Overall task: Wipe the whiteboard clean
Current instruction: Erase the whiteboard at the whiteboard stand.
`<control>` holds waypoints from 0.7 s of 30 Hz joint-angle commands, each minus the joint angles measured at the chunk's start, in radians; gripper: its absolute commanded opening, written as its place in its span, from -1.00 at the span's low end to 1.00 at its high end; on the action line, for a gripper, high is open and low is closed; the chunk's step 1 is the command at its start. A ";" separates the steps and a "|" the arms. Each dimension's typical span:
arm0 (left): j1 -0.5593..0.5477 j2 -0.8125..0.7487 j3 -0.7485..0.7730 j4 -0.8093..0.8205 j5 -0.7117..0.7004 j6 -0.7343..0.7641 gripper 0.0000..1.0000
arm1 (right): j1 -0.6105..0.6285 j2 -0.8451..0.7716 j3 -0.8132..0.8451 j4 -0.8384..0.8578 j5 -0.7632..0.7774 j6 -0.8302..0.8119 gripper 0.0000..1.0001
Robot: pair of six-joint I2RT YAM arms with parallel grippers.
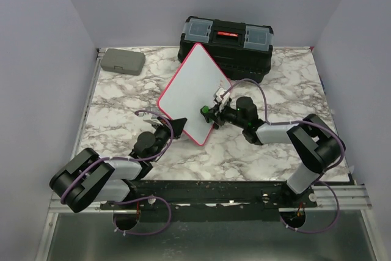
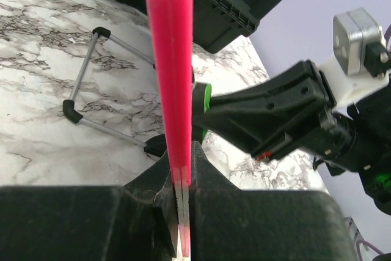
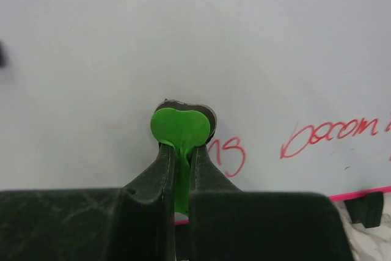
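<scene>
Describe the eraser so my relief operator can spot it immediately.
Find the black toolbox at the table's far edge; the pink-framed whiteboard is held up on edge just in front of it. Low on the board's white face, the right gripper pinches the eraser: small, rounded, and the only bright green thing against the board.

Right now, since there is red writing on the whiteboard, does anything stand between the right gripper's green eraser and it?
Nothing visible does. The right gripper holds the green eraser against the whiteboard face, with the red writing on bare board beside it. The left gripper clamps the board's edge, off to the side.
</scene>
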 commanded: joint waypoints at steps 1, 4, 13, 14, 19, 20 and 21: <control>-0.024 0.013 0.057 0.117 0.112 -0.061 -1.00 | 0.071 -0.037 -0.076 -0.094 -0.087 -0.039 -0.99; -0.024 0.013 0.061 0.115 0.113 -0.062 -1.00 | 0.123 -0.060 -0.085 -0.062 -0.087 -0.026 -0.99; -0.024 -0.030 0.047 0.071 0.110 -0.055 -1.00 | 0.074 0.009 0.068 -0.007 0.052 0.019 -0.99; -0.024 -0.033 0.046 0.068 0.109 -0.056 -1.00 | 0.060 0.021 0.080 -0.010 0.058 0.016 -0.99; -0.023 -0.047 0.044 0.059 0.107 -0.050 -1.00 | 0.020 0.038 0.042 0.011 0.074 -0.027 -0.99; -0.023 -0.049 0.044 0.059 0.107 -0.049 -1.00 | 0.014 0.037 0.029 0.013 0.072 -0.033 -0.99; -0.024 -0.052 0.044 0.058 0.107 -0.049 -1.00 | 0.007 0.033 0.014 0.012 0.067 -0.035 -0.99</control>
